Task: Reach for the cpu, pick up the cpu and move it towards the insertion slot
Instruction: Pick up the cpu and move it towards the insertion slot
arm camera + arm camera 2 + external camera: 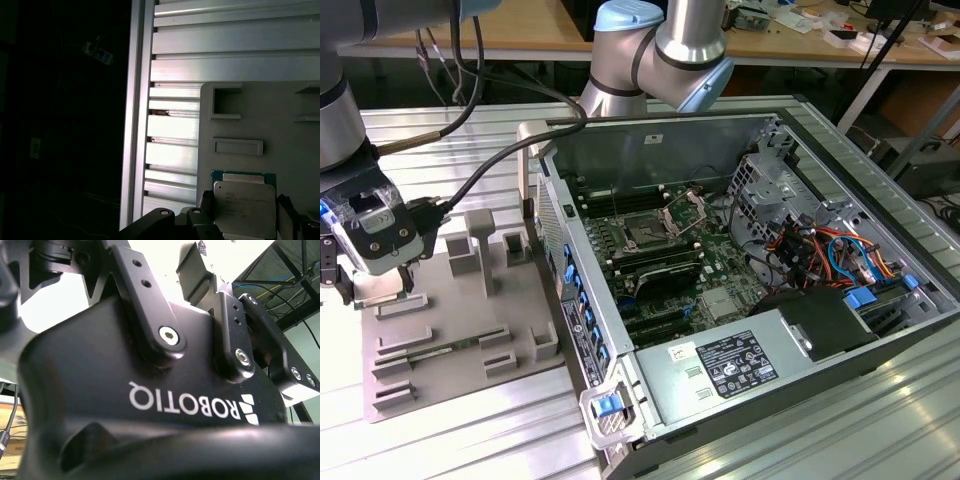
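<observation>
Gripper point(245, 202) parked right over the cpu point(244, 212), lower right of the first wrist view.
Fingers point(207, 201) are spread apart, one on each side of the chip, which they hold above the grey tray point(280, 115). In the exterior view the gripper's at far left above that tray, and the insertion slot point(646, 232) sits well apart, mid-frame inside the open pc case point(660, 150).

The arm point(665, 45) folds over to the exterior view's left, its wrist turned so the end effector point(365, 285) hangs low, pointing straight down.
</observation>
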You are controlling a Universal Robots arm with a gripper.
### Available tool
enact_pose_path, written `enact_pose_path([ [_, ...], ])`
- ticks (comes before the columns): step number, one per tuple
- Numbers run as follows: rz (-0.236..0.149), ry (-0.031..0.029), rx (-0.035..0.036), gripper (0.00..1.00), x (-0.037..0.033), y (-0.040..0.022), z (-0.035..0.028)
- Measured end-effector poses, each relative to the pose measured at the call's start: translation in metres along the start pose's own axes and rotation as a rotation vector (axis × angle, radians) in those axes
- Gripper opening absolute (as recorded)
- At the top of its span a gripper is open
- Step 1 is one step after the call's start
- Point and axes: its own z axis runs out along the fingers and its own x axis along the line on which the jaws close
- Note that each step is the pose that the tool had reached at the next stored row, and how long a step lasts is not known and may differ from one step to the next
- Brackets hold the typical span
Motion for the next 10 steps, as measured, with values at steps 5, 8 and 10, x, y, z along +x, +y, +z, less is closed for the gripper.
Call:
enact_pose_path([
  [5,0.000,-0.0001,0.0000,0.55,0.0000,0.0000,-0.0001],
  [8,0.000,-0.0001,-0.0001,0.55,0.0000,0.0000,-0.0019],
  [10,0.000,-0.0001,0.0000,0.55,0.0000,0.0000,-0.0030],
])
